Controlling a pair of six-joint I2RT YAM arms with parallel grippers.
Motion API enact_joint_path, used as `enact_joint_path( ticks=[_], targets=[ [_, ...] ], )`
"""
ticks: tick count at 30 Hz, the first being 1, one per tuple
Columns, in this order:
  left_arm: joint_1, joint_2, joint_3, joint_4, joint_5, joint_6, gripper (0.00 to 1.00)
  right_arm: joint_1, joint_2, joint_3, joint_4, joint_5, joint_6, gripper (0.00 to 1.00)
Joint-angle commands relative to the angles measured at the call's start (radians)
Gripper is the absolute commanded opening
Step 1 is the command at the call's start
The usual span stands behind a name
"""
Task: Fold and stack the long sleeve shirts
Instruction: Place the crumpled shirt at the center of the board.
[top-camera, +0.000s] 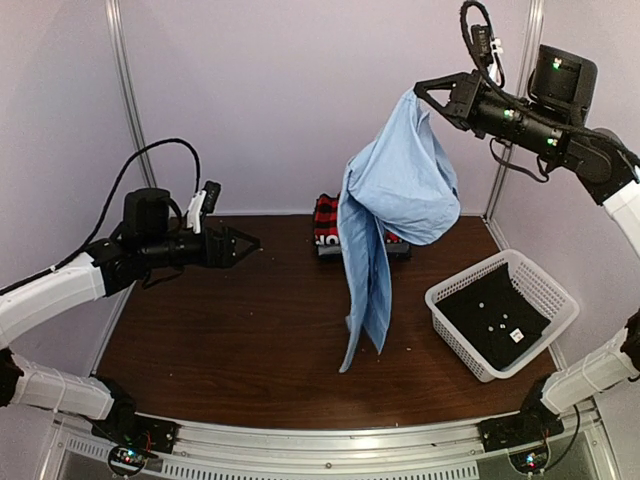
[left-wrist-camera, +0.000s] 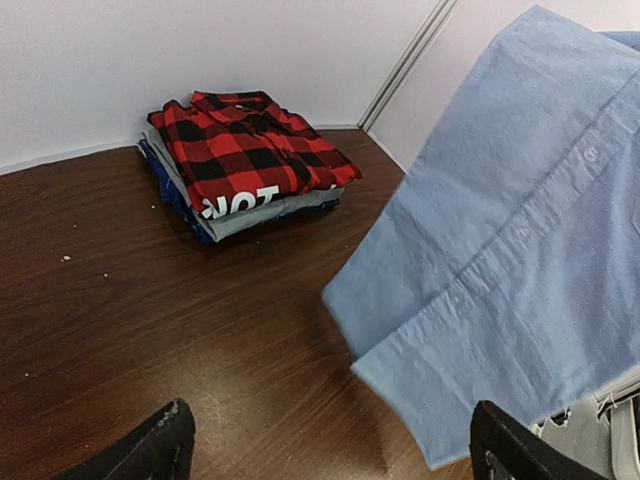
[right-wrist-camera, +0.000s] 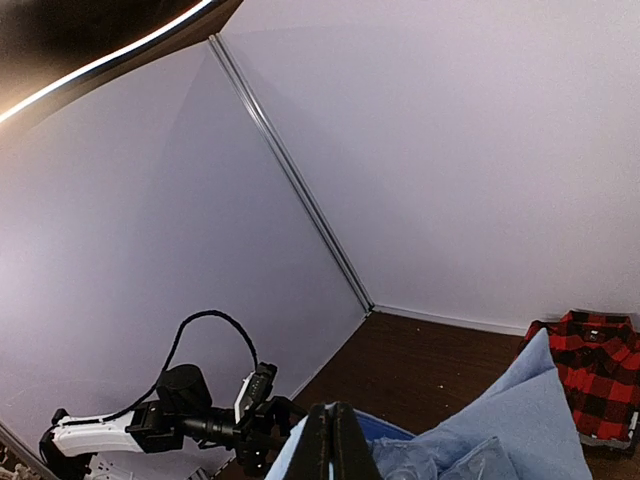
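Pale lilac walls (top-camera: 280, 100) enclose a dark wood-grain desk (top-camera: 230, 330) flecked with crumbs (left-wrist-camera: 66, 258). The right claw (top-camera: 420, 90) clenches the light blue shirt (top-camera: 400, 190) high above it. The plaid shirt (top-camera: 326, 218) tops a folded pile (left-wrist-camera: 235, 222) at the back, and the left claw (top-camera: 254, 243) hovers released.

one blue shirt (top-camera: 400, 190), one plaid shirt (left-wrist-camera: 250, 150), one white basket (top-camera: 455, 335), two arms (top-camera: 60, 285) (top-camera: 590, 150).

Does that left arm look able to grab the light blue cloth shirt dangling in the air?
Probably yes: its open left gripper faces the light blue cloth shirt hanging from the shut right gripper, with nothing standing between them.
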Motion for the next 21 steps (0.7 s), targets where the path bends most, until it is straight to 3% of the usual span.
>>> enact_joint_path(
  ticks=[1, 12, 17, 21],
  targets=[
    [-0.001, -0.036, 0.035, 0.050, 0.003, 0.019, 0.98, 0.068, 0.023, 0.104, -0.013, 0.044, -0.047, 0.00],
    [0.000, -0.059, 0.038, 0.021, -0.062, 0.028, 0.98, 0.134, 0.149, 0.302, -0.084, -0.050, -0.034, 0.00],
    [-0.001, -0.056, 0.048, -0.015, -0.121, 0.019, 0.98, 0.132, 0.348, 0.303, -0.121, -0.117, -0.046, 0.00],
    [-0.001, -0.061, 0.050, -0.051, -0.187, 0.008, 0.98, 0.132, 0.541, 0.262, -0.059, -0.199, -0.016, 0.00]
  ],
)
